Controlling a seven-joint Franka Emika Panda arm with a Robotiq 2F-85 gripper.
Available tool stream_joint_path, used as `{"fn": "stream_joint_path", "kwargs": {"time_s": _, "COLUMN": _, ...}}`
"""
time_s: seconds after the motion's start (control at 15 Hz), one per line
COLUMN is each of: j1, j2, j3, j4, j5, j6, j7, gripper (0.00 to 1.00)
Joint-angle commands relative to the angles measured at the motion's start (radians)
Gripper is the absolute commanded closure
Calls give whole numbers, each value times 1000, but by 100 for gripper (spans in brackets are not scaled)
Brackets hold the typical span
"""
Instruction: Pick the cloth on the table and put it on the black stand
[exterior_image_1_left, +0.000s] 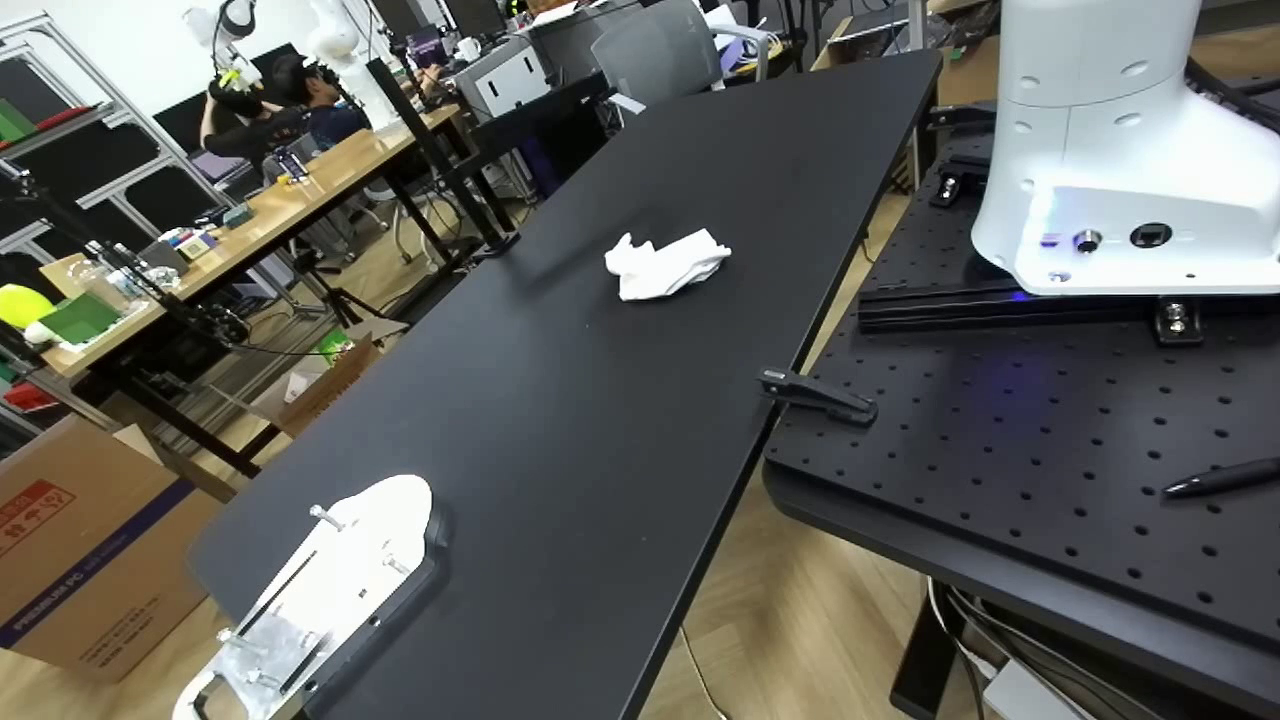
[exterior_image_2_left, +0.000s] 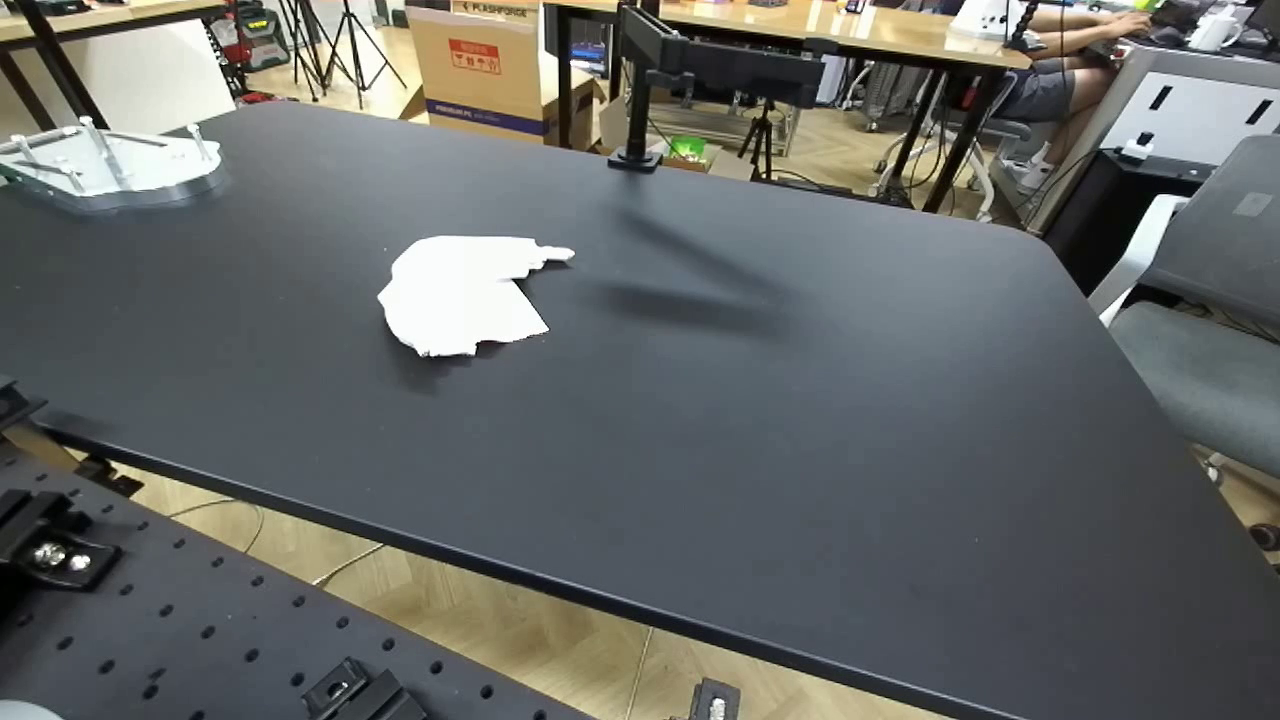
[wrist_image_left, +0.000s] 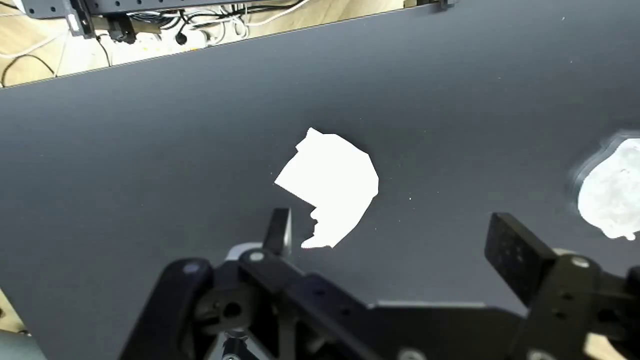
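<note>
Out on the dark surface (exterior_image_2_left: 800, 450), the white cloth (exterior_image_2_left: 455, 300) just lies there, end effector (wrist_image_left: 395, 242) spread wide and empty, so looks like nothing's done yet: pick and place both left.

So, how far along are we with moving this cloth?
Done: nothing yet; the white cloth lies crumpled on the table. In hand: nothing; in the wrist view the jaws stand open, not closed on the cloth. Left: grip it, lift it and set it on the black post at the table's edge, if that is the stand meant.
</note>
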Motion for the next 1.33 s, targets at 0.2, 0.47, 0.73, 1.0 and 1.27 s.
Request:
{"fn": "stream_joint_path", "kwargs": {"time_s": 0.2, "j1": -35, "j2": 38, "j3": 5, "j4": -54, "j5": -31, "j6": 244, "j7": -4, "gripper": 0}}
{"fn": "stream_joint_path", "kwargs": {"time_s": 0.47, "j1": -44, "j2": 173, "j3": -23, "j4": -131, "j5": -58, "j6": 532, "j7": -53, "gripper": 0}}
{"fn": "stream_joint_path", "kwargs": {"time_s": 0.73, "j1": -18, "j2": 337, "j3": -50, "j4": -179, "j5": -36, "j6": 644, "j7": -109, "gripper": 0}}
{"fn": "stream_joint_path", "kwargs": {"time_s": 1.0, "j1": -20, "j2": 349, "j3": -48, "j4": -186, "j5": -49, "j6": 649, "j7": -96, "gripper": 0}}
{"fn": "stream_joint_path", "kwargs": {"time_s": 1.27, "j1": -16, "j2": 407, "j3": -32, "j4": -205, "j5": -69, "j6": 748, "j7": -102, "gripper": 0}}
